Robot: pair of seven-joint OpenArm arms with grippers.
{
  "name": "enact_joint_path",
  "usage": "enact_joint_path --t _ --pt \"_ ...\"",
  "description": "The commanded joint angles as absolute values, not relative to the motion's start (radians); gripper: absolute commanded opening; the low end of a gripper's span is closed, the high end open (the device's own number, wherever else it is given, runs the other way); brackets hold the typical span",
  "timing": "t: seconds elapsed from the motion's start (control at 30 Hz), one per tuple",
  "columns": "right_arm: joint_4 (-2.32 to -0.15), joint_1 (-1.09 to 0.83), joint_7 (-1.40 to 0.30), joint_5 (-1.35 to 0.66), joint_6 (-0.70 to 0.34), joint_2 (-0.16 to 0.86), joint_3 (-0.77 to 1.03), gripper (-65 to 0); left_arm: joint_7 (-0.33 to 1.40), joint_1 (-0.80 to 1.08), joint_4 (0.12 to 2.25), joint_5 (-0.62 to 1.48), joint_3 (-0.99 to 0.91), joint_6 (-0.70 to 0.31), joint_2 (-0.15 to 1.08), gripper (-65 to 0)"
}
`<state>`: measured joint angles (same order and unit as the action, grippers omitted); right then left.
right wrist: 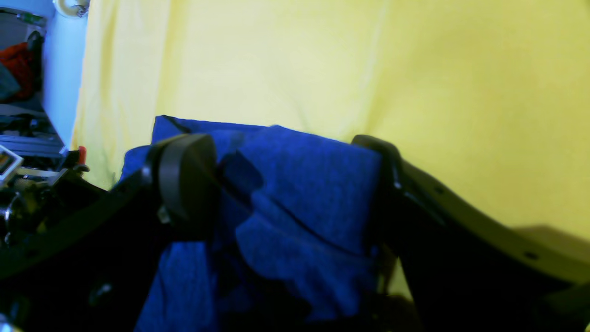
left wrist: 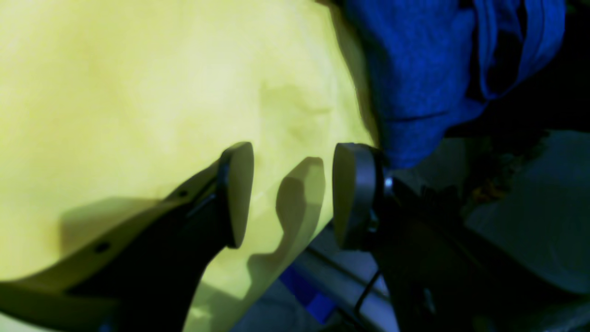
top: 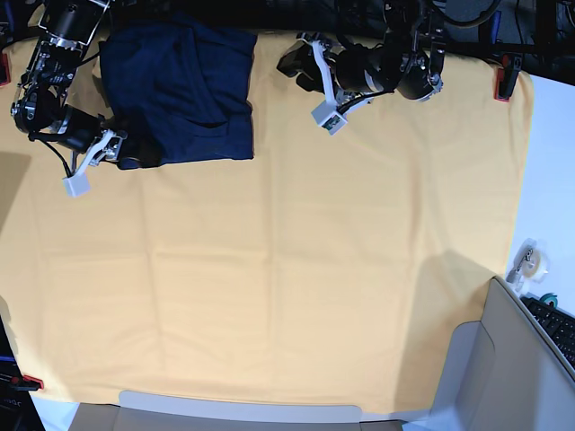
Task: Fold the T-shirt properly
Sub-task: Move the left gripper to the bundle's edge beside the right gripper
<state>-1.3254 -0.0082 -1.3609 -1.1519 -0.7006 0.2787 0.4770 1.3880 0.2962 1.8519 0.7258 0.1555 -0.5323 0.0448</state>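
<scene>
The T-shirt [top: 180, 85] is dark navy and lies folded into a rough rectangle at the far left of the yellow cloth [top: 314, 269]. My right gripper [top: 135, 153] is at its near left corner. In the right wrist view the gripper [right wrist: 286, 184] stands open, with a thick blue fold of the T-shirt [right wrist: 313, 184] between its two fingers. My left gripper [top: 290, 61] hovers just right of the shirt. In the left wrist view this gripper [left wrist: 292, 193] is open over the yellow cloth [left wrist: 138, 92], holding nothing, and the T-shirt [left wrist: 415, 69] hangs beyond its right finger.
The yellow cloth covers most of the table. Red clamps [top: 501, 85] pin it at the edges. A tape roll [top: 527, 260] and a keyboard [top: 557, 328] sit off its right side. A grey seat-like shape [top: 476, 368] stands at the near right corner.
</scene>
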Motion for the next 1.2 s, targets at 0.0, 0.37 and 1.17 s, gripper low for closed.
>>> enact_joint_path --t 0.0,0.37,1.17 --pt "-1.33 -0.008 -1.396 -1.115 -0.698 0.288 0.472 -20.4 1.396 0.295 1.868 0.74 0.157 -0.536 0.045 -36.6" --pt "-1.33 -0.007 -1.396 -1.109 -0.698 0.275 0.472 -54.6 1.396 0.295 1.865 0.791 0.157 -0.535 0.03 -36.5" --pt "-1.31 -0.007 -1.396 -1.009 -0.698 0.239 0.47 -45.7 1.354 0.229 1.933 0.495 0.581 -0.532 0.068 -30.4"
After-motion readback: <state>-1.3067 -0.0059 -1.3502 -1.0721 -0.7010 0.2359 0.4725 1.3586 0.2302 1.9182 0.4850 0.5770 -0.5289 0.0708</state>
